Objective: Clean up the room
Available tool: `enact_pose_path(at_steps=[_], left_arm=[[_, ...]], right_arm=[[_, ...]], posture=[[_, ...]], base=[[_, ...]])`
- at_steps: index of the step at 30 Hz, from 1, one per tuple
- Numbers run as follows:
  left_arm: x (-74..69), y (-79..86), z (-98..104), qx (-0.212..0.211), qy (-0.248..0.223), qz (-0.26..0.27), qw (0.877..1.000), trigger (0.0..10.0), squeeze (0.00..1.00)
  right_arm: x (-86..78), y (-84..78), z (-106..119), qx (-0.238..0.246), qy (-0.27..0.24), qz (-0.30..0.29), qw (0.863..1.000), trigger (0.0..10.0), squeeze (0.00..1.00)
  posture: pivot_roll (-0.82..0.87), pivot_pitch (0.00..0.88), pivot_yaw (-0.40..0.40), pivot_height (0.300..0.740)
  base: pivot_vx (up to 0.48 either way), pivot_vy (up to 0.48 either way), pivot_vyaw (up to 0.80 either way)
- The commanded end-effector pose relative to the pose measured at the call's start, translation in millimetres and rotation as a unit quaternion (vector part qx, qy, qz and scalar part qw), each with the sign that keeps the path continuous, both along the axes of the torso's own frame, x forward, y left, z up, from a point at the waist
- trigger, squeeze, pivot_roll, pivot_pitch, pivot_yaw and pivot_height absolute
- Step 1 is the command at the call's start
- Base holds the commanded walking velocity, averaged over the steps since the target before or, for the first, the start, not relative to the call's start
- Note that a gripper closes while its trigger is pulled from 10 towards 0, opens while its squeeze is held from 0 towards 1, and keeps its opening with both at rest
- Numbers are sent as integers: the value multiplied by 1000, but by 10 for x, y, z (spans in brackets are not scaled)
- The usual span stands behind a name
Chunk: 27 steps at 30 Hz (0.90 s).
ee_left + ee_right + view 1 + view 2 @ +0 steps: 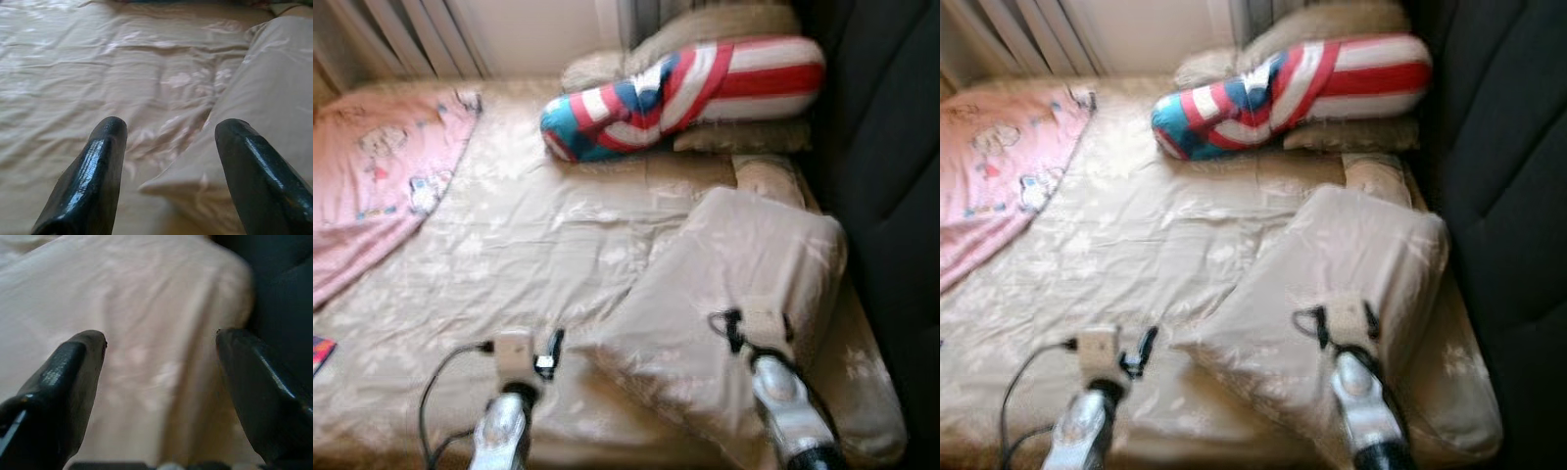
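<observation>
Beige pillow [734, 294] on bed [529, 245], striped cushion [685, 88] behind, pink blanket [382, 176] left

Soft daylight from the far window – head views slightly blurred, right wrist view hazy, washed out

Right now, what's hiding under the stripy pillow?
The striped pillow lies on top of beige pillows at the head of the bed. Their edges stick out; the rest underneath is covered, so I cannot tell.
</observation>
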State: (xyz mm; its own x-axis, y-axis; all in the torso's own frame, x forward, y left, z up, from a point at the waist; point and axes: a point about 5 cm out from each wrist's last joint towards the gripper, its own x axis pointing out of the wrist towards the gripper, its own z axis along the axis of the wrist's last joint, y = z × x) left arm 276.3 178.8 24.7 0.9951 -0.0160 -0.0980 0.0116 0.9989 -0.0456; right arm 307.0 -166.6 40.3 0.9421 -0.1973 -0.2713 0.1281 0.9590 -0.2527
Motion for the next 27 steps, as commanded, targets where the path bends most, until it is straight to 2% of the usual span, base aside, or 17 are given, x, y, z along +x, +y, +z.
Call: enact_pose_path(at_steps=[1, 7, 8, 9, 10, 19, 22, 24, 27], left_arm=[[-68, 91, -57, 2, 14, 14, 1000, 10000, 0], [-75, 100, -58, 4, 15, 14, 1000, 10000, 0], [-79, 100, -60, 4, 16, 14, 1000, 10000, 0], [-83, 98, -62, 4, 16, 13, 1000, 10000, 0], [-86, 98, -65, 4, 17, 12, 1000, 10000, 0], [-98, 121, -70, 8, 20, 11, 1000, 10000, 0], [-94, 127, -74, 10, 22, 10, 1000, 10000, 0], [-91, 126, -77, 10, 24, 10, 1000, 10000, 0], [-91, 126, -86, 10, 27, 9, 1000, 10000, 0]], right_arm=[[-27, 71, -21, 5, 1, -3, 1000, 10000, 0], [-70, 59, -33, 13, 0, -48, 999, 10000, 0], [-92, 51, -53, 10, 18, -68, 997, 10000, 0], [-114, 48, -72, 16, 32, -87, 996, 10000, 616], [-135, 48, -86, 21, 40, -106, 993, 10000, 1000], [-176, 90, -120, 66, 43, -135, 988, 10000, 1000], [-169, 118, -145, 77, 91, -109, 987, 10000, 1000], [-167, 107, -139, 49, 114, -104, 987, 10000, 1000], [-196, 94, -144, 24, 151, -135, 979, 10000, 1000]], posture=[[8, 176, -11, 711], [8, 179, -12, 711], [7, 179, -11, 711], [7, 179, -12, 711], [8, 181, -11, 711], [4, 184, -7, 711], [3, 184, -3, 711], [1, 185, -2, 711], [1, 184, -2, 711]], base=[[0, 0, 0], [0, 0, 0], [0, 0, 0], [0, 0, 0], [0, 0, 0], [0, 0, 0], [0, 0, 0], [0, 0, 0], [0, 0, 0]])
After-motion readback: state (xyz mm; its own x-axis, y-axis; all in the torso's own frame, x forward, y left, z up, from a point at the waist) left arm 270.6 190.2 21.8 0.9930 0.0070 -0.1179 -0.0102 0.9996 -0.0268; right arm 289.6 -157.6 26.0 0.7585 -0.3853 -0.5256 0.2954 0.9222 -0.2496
